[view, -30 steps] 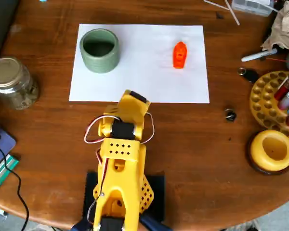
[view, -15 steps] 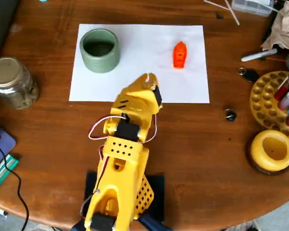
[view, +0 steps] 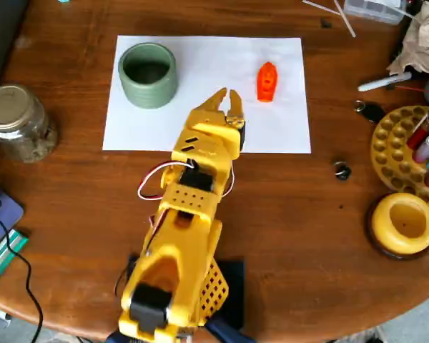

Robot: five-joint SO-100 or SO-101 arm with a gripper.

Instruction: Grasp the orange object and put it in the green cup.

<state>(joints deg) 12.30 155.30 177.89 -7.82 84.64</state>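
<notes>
- Since the earlier frames we see the yellow plastic arm stretched further up the overhead view and swung a little to the right, so its end effector [view: 228,95] has come onto the white sheet of paper [view: 200,121]; the objects on the paper lie where they lay before.
- The end effector's two pointed yellow fingers [view: 217,99] stand slightly apart at the tips, a narrow gap showing between them, and nothing is held there.
- The small bright orange plastic piece with a rounded tip [view: 267,81] lies on the paper just up and to the right of the end effector, near it but not touching.
- The short, thick-walled sage-green cylindrical cup [view: 148,74] stands upright on the paper, up and to the left of the end effector and farther off than the orange piece; its dark inside is empty as far as we can see.
- The brown wooden surface [view: 300,207] carries the paper.
- Far to the left of the end effector stands a glass jar with a metal lid [view: 16,121].
- Far to the lower right sits a round yellow holder [view: 404,223].
</notes>
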